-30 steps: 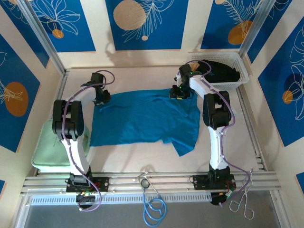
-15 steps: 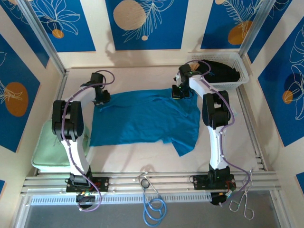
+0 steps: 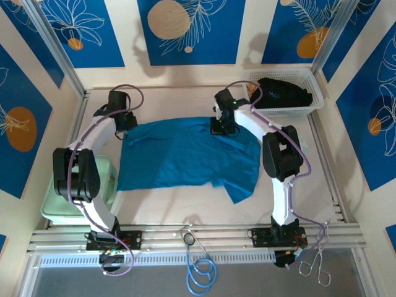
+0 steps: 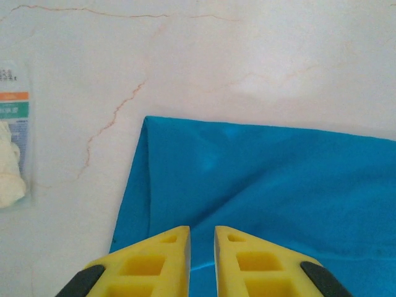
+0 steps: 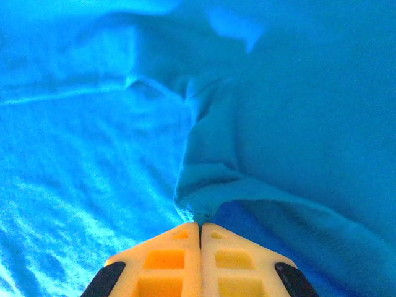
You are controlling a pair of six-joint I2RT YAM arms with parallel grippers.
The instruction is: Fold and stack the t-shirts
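We judge task barely begun: teal t-shirt point(image 3: 185, 154) lies spread mid-table, unfolded. Black t-shirt point(image 3: 281, 93) waits in white mesh basket point(image 3: 314, 99) at 1 o'clock. Right gripper point(image 5: 199, 224) jaws pressed together, pinching teal cloth at shirt's 12 o'clock edge. Left gripper point(image 4: 202, 230) jaws nearly together at 10 o'clock corner; we cannot tell if pinching. All folding and stacking left.

At upper left the left gripper point(image 4: 202, 232), fingers narrowly apart, sits over the teal shirt point(image 4: 266, 179); a packet point(image 4: 12, 148) lies far left.
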